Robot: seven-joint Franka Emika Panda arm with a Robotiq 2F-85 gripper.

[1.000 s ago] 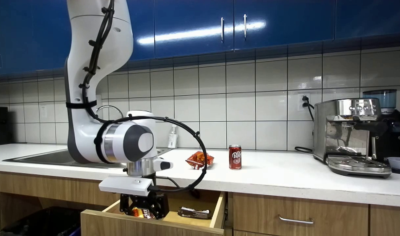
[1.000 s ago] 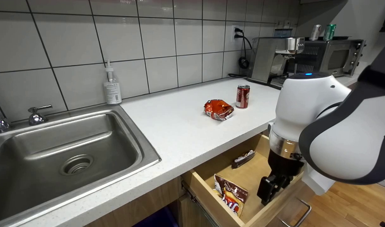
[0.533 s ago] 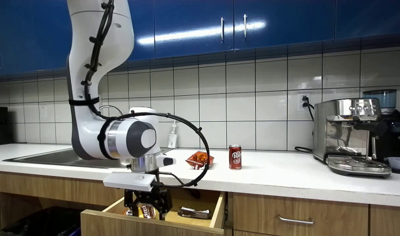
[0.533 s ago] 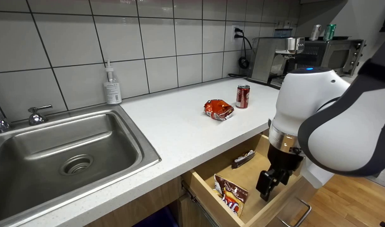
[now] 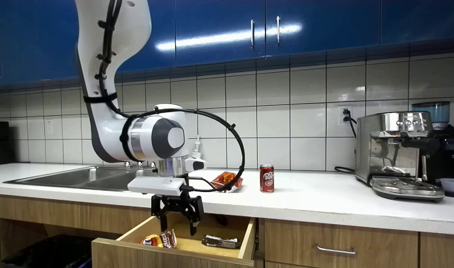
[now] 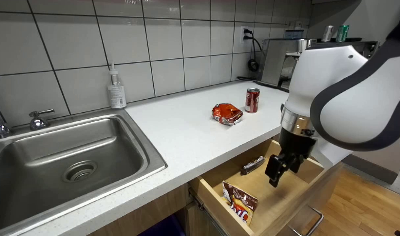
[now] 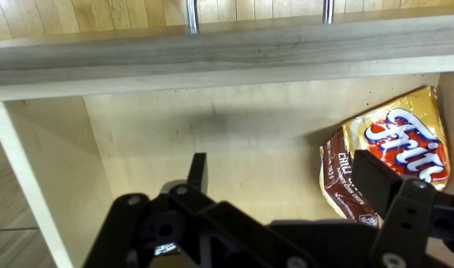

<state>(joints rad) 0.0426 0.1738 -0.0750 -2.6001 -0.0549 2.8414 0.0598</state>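
My gripper [image 5: 179, 227] hangs open above the pulled-out drawer [image 6: 216, 206], pointing down, with nothing between its fingers. A brown and yellow Fritos bag [image 7: 405, 137] lies in a corner of the drawer against the side wall. In the wrist view the right-hand finger [image 7: 375, 178] covers part of that bag, though the exterior views show the gripper higher up and apart from it. A dark-wrapped bar [image 6: 253, 165] lies toward the back of the drawer, seen in both exterior views. Only a sliver of its wrapper [image 7: 166, 248] shows behind the gripper's linkage in the wrist view.
On the white counter [image 5: 316, 193] stand a red Dr Pepper can [image 5: 267, 178] and a crumpled orange-red bag [image 6: 227, 114]. A steel sink [image 6: 88, 144], a soap bottle [image 6: 116, 91] and an espresso machine [image 5: 394, 149] are farther off. The counter edge overhangs the drawer's back.
My gripper has risen out of the drawer and shifted a little right in an exterior view. Its jaws stayed open. The Fritos bag and bar have not moved.
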